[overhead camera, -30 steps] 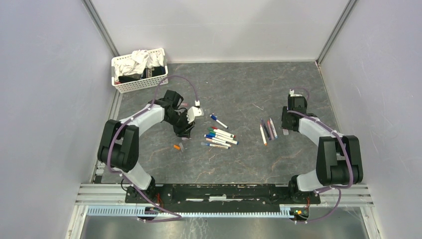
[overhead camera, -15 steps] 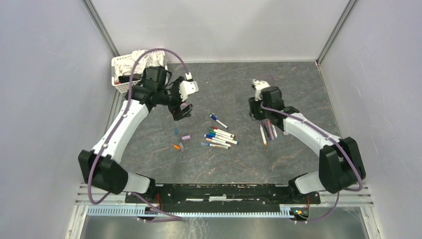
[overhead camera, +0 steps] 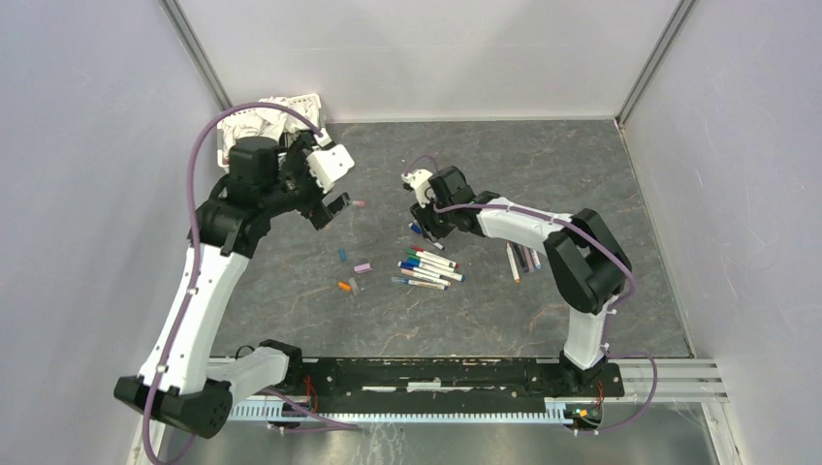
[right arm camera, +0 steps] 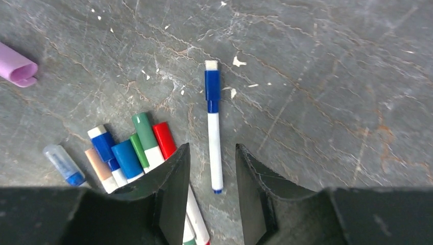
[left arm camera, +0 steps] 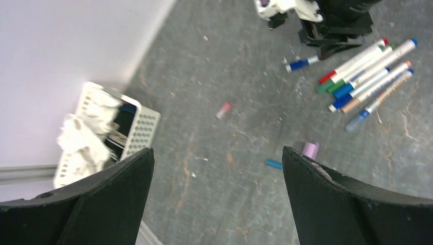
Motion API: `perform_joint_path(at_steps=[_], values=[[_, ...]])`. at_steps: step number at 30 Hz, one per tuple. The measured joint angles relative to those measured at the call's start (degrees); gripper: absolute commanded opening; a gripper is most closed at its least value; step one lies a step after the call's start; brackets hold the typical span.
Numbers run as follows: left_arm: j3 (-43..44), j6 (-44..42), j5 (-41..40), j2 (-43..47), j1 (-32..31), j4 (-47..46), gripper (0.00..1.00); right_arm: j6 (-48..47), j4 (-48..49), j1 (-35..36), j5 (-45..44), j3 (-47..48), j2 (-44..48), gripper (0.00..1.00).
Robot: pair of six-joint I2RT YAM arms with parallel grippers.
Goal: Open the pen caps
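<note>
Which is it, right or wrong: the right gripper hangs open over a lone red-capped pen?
Wrong colour: the right gripper hangs open over a lone blue-capped pen, as the right wrist view shows.

Beside the lone pen [right arm camera: 214,143], clustered pen caps [right arm camera: 127,158]; more caps and pens elsewhere.

White-black arms [overhead camera: 197,291], purple cables [overhead camera: 195,184], black fingers [left arm camera: 102,204]
</note>
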State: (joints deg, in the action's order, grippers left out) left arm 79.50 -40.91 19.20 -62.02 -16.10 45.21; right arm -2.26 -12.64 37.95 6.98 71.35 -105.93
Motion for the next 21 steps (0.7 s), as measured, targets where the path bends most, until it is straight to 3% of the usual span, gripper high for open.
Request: perform_joint_path(at_steps=[11, 21], values=[[-5.9, 0.7, 5.4, -3.5, 0.0, 7.2, 1.0, -1.9, -1.0, 0.8, -1.7, 3.5, -8.1, 0.35], [-8.7, 1.5, 12.0, -4.2, 0.0, 7.9, 1.0, -2.1, 2.3, 0.9, -2.1, 1.3, -7.8, 0.15]])
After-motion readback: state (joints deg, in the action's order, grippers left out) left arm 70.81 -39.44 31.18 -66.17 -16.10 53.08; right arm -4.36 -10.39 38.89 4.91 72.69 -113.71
